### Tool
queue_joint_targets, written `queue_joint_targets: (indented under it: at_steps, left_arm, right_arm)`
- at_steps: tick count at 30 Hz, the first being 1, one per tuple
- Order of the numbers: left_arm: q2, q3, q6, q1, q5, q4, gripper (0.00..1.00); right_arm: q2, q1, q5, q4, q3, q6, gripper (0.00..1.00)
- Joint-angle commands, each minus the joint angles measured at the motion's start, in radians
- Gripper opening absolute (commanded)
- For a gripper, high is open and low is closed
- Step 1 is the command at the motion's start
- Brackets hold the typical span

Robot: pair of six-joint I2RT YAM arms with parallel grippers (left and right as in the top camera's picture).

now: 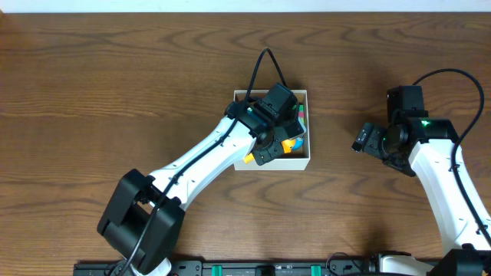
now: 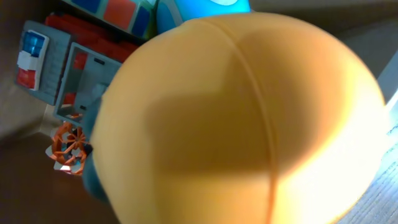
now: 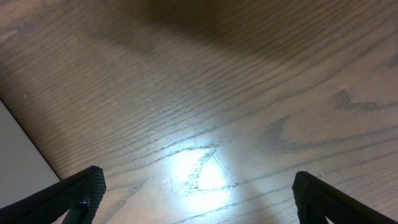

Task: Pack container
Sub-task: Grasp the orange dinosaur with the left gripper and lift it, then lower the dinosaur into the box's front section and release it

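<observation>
The container (image 1: 285,163), a small white box, stands mid-table with several colourful toys inside. My left gripper (image 1: 270,150) reaches down into it. In the left wrist view a big rounded orange toy (image 2: 242,118) fills nearly the whole frame and hides the fingers, and the gripper is nearly shut. The same orange toy (image 1: 290,143) shows beside the gripper from overhead. Behind it lie a red and grey toy (image 2: 68,68) and a blue toy (image 2: 205,7). My right gripper (image 1: 362,139) (image 3: 199,182) hangs open over bare wood to the right of the container, holding nothing.
The table (image 1: 115,77) is dark brown wood. A small orange lattice piece (image 2: 65,144) lies low in the box. A pale flat surface (image 3: 18,158) shows at the left edge of the right wrist view. Both arm bases stand along the near edge.
</observation>
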Motion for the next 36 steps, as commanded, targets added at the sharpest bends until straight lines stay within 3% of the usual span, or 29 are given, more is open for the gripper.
queue_joint_targets:
  at_steps: [1,2,4,6,8,9,17,22,27,36]
  left_arm:
    - [0.027,0.002,0.016,-0.002,0.003,-0.009,0.16]
    - [0.027,0.002,0.016,-0.002,0.003,-0.009,0.16]
    - [0.027,0.002,0.016,-0.002,0.003,-0.01,0.35]
    - [0.027,0.002,0.016,-0.002,0.003,-0.01,0.45]
    - [0.026,0.002,0.016,-0.002,0.003,-0.013,0.67]
    - [0.026,0.002,0.016,-0.002,0.003,-0.014,0.71]
    - [-0.031,0.004,0.011,-0.002,-0.009,-0.04,0.85]
    - [-0.155,0.004,-0.008,-0.002,-0.054,-0.043,0.88]
    - [-0.293,0.004,-0.039,-0.002,-0.054,-0.039,0.99]
    - [-0.293,-0.003,-0.174,-0.001,-0.053,-0.03,0.98]
  right_arm:
    - [-0.003,-0.01,0.006,-0.001,-0.003,-0.015,0.99]
    - [-0.003,-0.01,0.006,-0.001,-0.003,-0.015,0.99]
    - [-0.003,-0.01,0.006,-0.001,-0.003,-0.015,0.99]
    - [-0.003,-0.01,0.006,-0.001,-0.003,-0.015,0.99]
    - [-0.003,-0.01,0.006,-0.002,-0.003,-0.016,0.99]
    - [-0.003,-0.01,0.006,-0.002,-0.003,-0.015,0.99]
    - [-0.003,-0.01,0.006,-0.001,-0.003,-0.023,0.99]
    - [-0.003,-0.01,0.006,0.0,-0.003,-0.023,0.99]
    - [-0.003,-0.01,0.006,0.0,-0.003,-0.023,0.99]
    - [-0.003,-0.01,0.006,0.001,-0.003,-0.023,0.99]
